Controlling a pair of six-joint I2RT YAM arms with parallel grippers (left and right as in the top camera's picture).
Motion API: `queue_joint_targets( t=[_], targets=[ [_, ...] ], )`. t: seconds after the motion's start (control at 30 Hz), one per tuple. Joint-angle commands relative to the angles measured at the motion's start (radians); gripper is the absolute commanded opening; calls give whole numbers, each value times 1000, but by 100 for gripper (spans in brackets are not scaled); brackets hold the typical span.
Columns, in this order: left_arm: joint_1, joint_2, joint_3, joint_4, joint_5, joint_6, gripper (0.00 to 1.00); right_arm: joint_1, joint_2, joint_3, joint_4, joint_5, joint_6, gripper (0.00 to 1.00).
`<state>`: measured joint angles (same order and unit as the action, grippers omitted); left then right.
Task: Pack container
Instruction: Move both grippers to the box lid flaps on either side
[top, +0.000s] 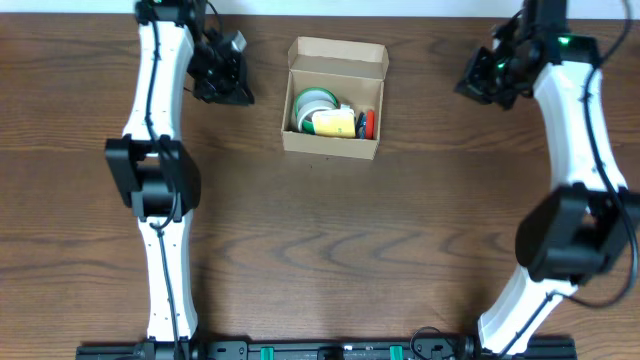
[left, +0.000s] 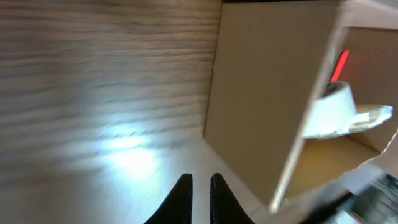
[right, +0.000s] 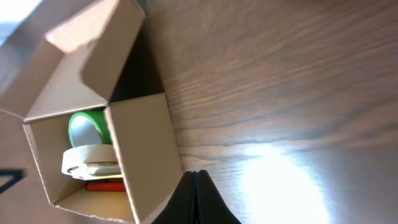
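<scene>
Bare wood table (top: 330, 260) nearest. Container (top: 330, 147) sits mid-table toward the far side, flap lid open on its far edge. Inside: green tape roll (top: 312, 102), yellow item (top: 338, 123), red item (top: 369, 123). Left gripper (top: 228, 85) is left of the box and apart from it, fingers nearly together, empty. Right gripper (top: 480, 80) is well right of it, fingers pressed together, empty.

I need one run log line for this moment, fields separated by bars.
container open, tape rolls inside | left gripper shut, empty | right gripper shut, empty
</scene>
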<state>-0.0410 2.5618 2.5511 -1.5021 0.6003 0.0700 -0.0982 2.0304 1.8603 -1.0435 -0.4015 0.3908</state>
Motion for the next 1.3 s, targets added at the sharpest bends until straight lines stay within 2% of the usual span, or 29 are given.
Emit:
queue_joint_targets(
  t=[0.0, 0.2, 0.47, 0.5, 0.67, 0.73, 0.93, 1.0, 1.27],
  targets=[
    [5, 63, 9, 14, 150, 47, 11, 7, 93, -6, 23, -173, 16, 1],
    [21, 123, 9, 86, 243, 15, 13, 8, 215, -6, 99, -350, 17, 1],
    [61, 148, 9, 332, 383, -217, 15, 8, 318, -6, 227, -546, 55, 1],
    [65, 149, 9, 366, 388, -251, 10, 8, 323, -6, 245, -546, 70, 1],
    [82, 153, 9, 575, 404, -459, 10, 8, 327, -6, 353, -546, 155, 1],
    [85, 167, 9, 678, 476, -546, 10, 8, 327, -6, 394, -546, 200, 1],
    [88, 282, 9, 1058, 709, -932, 6, 8, 327, -6, 498, -546, 316, 1],
    [85, 314, 9, 1142, 743, -1014, 6, 8, 328, -6, 513, -544, 332, 1],
    [78, 351, 9, 1166, 739, -1040, 10, 5, 332, -6, 533, -484, 361, 1]
  ],
)
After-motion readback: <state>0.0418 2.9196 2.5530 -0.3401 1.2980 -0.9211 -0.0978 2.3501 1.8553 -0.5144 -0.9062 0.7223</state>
